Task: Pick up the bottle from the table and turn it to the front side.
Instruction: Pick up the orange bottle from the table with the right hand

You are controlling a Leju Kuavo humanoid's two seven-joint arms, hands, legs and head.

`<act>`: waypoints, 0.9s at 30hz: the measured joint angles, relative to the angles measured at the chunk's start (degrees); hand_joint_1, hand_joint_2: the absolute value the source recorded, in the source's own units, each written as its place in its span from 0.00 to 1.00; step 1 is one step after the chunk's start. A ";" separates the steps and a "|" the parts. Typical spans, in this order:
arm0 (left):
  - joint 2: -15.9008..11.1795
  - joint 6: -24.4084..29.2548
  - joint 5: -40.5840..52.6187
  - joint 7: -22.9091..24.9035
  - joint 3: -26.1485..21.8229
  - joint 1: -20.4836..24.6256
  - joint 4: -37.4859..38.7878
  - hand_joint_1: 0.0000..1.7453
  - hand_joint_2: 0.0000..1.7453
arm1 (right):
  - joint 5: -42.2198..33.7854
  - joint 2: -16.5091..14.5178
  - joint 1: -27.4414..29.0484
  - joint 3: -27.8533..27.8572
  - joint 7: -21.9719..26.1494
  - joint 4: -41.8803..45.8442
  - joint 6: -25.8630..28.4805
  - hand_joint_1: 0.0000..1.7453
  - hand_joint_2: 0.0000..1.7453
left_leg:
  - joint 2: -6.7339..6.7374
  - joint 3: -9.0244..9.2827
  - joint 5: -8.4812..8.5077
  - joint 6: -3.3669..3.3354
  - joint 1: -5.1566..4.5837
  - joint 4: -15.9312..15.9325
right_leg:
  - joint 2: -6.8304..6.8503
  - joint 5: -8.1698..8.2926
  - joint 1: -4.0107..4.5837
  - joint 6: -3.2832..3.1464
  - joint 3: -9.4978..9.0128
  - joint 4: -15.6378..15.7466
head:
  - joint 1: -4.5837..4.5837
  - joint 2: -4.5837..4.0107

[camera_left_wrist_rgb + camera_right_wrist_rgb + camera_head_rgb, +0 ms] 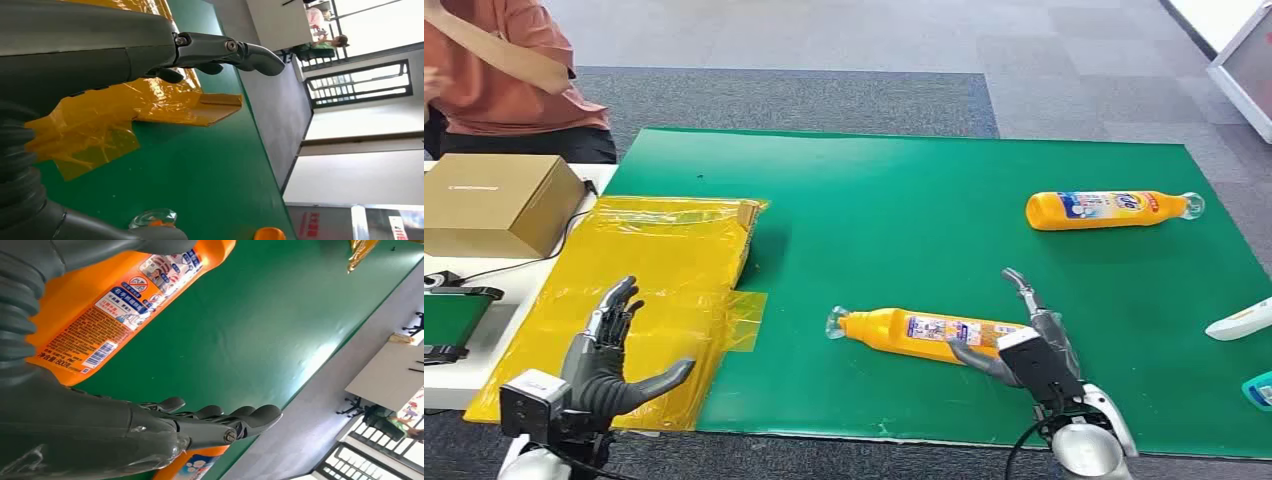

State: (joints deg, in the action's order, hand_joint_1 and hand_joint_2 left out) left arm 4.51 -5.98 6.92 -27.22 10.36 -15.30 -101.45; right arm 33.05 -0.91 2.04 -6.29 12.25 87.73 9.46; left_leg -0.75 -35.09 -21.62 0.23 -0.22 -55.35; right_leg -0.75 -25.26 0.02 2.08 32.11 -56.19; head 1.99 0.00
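Right hand (1031, 345) spread at base of bottle (924, 332); long axis crosswise, cap toward left hand (614, 350), also spread, well apart.

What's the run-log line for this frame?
right hand: open, at near bottle, no grip | left hand: open, idle | bottle: lying on green mat

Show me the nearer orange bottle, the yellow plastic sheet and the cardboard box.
nearer orange bottle (894, 329), head view, orange body.
yellow plastic sheet (649, 260), head view, its middle.
cardboard box (484, 190), head view, top face.
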 joint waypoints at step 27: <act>-0.22 -5.67 -0.40 -0.65 0.35 0.04 -12.37 0.00 1.00 | 20.76 2.81 1.76 2.49 -7.16 -5.18 -1.25 0.00 1.00 | 0.00 0.00 0.01 0.00 0.00 0.00 | 0.00 0.00 0.00 0.00 0.00 0.00 | 0.00 -0.01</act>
State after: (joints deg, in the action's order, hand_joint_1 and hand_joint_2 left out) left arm 4.29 -11.65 6.51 -27.87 10.71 -15.26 -113.82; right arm 53.81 1.91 3.80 -3.80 5.09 82.55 8.22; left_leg -0.74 -35.09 -21.62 0.23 -0.22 -55.35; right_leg -0.75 -25.25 0.03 2.08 32.11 -56.19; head 1.99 -0.01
